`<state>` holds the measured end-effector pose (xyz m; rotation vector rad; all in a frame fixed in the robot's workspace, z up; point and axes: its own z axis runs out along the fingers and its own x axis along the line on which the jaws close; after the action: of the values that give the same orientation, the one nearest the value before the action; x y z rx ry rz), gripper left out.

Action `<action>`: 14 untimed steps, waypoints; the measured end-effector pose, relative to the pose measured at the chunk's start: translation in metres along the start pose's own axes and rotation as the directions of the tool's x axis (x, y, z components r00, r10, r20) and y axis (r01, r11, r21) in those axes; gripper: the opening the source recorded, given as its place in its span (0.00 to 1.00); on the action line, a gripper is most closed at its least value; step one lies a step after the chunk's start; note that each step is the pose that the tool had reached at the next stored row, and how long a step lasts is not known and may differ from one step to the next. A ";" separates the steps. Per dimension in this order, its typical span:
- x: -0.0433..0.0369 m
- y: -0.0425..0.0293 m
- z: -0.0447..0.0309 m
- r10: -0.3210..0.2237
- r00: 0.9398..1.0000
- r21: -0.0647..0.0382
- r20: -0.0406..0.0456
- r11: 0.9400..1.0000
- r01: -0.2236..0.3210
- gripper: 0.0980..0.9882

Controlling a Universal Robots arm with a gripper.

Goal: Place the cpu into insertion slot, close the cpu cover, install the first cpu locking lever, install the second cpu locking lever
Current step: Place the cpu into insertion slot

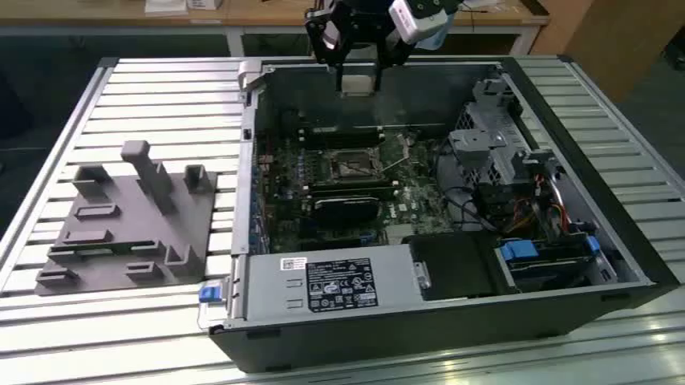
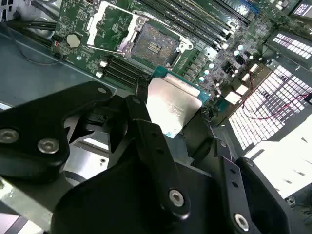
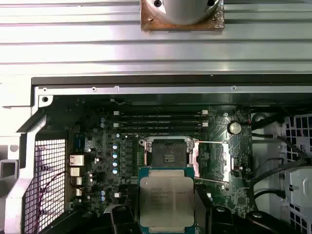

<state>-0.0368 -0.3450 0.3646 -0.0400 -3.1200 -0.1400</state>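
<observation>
Silver-beige metal is what jumps out in the first wrist view. That's the cpu (image 3: 167, 197), and the end effector (image 3: 168, 217) has it pinched by two opposite edges. The black fingers (image 2: 144, 122) are closed in only as far as the chip lets them, with nothing else in the grip. So it's held up in the air, not seated anywhere yet.

In the exterior view the chip hangs over the far wall of the open computer case (image 1: 354, 337), well above the green circuit board (image 1: 284, 184). The insertion slot (image 1: 351, 164) lies lower down and nearer that camera than the chip, pretty much in line with it and hardly off to either side. That's the relation that matters, I'd say: down and in toward the middle of the board. In the first wrist view the chip's edges look about square with the socket's rim, so the two seem roughly lined up, though I wouldn't swear to it.

The slot is empty, with its dark pin field showing. The cpu cover (image 2: 92, 25) is flipped open beside it, clear of the opening as far as I can tell. I can't make out how the levers sit.

Inside the case there are long black memory sticks (image 1: 348, 188) on either side of the socket and a labelled power supply (image 1: 268, 281) at the near end. The case lies on the slatted metal bench (image 1: 160, 88), with a grey fixture (image 1: 128, 224) beside it on the exterior view's left.
</observation>
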 end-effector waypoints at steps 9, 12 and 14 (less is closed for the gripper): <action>0.0000 -0.0002 0.0018 0.000 1.000 0.000 0.000 1.000 0.000 0.49; -0.0001 -0.0003 0.0038 0.000 1.000 0.000 0.000 1.000 0.000 0.49; -0.0001 -0.0004 0.0049 0.000 1.000 0.000 0.000 1.000 0.000 0.49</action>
<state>-0.0368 -0.3450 0.3596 -0.0400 -3.1200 -0.1399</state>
